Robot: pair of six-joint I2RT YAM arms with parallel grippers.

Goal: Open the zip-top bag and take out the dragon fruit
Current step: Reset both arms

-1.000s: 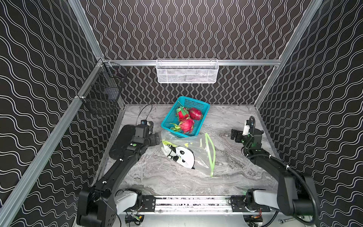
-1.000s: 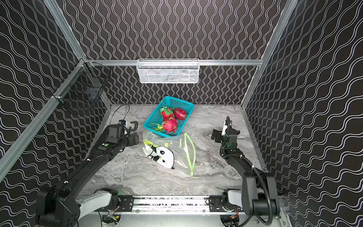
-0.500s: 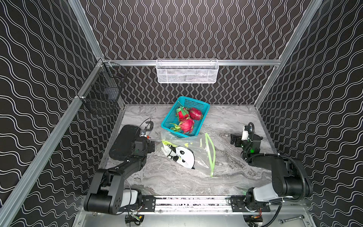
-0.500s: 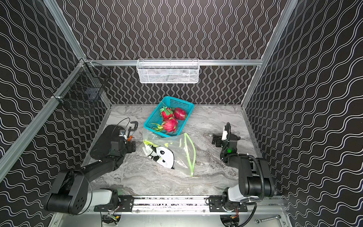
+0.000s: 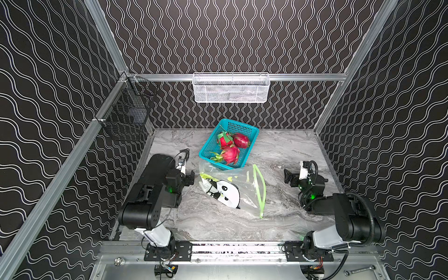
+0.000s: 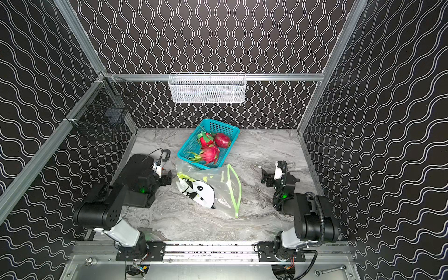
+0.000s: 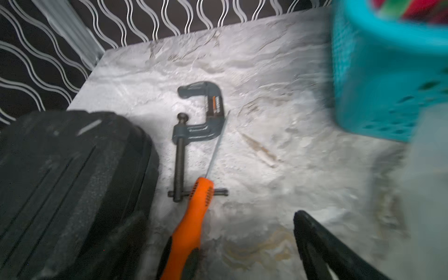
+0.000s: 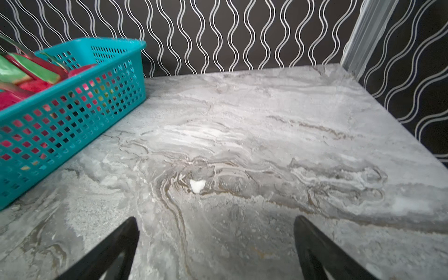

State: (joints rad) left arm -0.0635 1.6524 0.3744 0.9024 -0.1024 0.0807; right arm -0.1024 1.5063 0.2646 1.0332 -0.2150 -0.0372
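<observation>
The zip-top bag [image 5: 242, 194] [image 6: 218, 191] lies flat mid-table in both top views, panda print up, its lime-green zip strip [image 5: 262, 191] along the right side. I see no fruit inside it. Three dragon fruit [image 5: 230, 154] [image 6: 210, 154] sit in the teal basket [image 5: 252, 132] [image 8: 72, 116] just behind the bag. My left gripper [image 5: 188, 176] [image 7: 218, 254] is open, low beside the bag's left edge and apart from it. My right gripper [image 5: 293, 174] [image 8: 215, 244] is open over bare table, well right of the bag.
A black case [image 5: 157, 167] [image 7: 60, 181], a C-clamp [image 7: 201, 114] and an orange-handled tool [image 7: 191, 218] lie by the left gripper. A white mesh basket [image 5: 230, 88] hangs on the back rail, a black wire basket [image 5: 126, 116] on the left wall.
Both arms have folded back and down toward their bases, drawing the grippers a little nearer the front. The bag, basket and fruit have not moved.
</observation>
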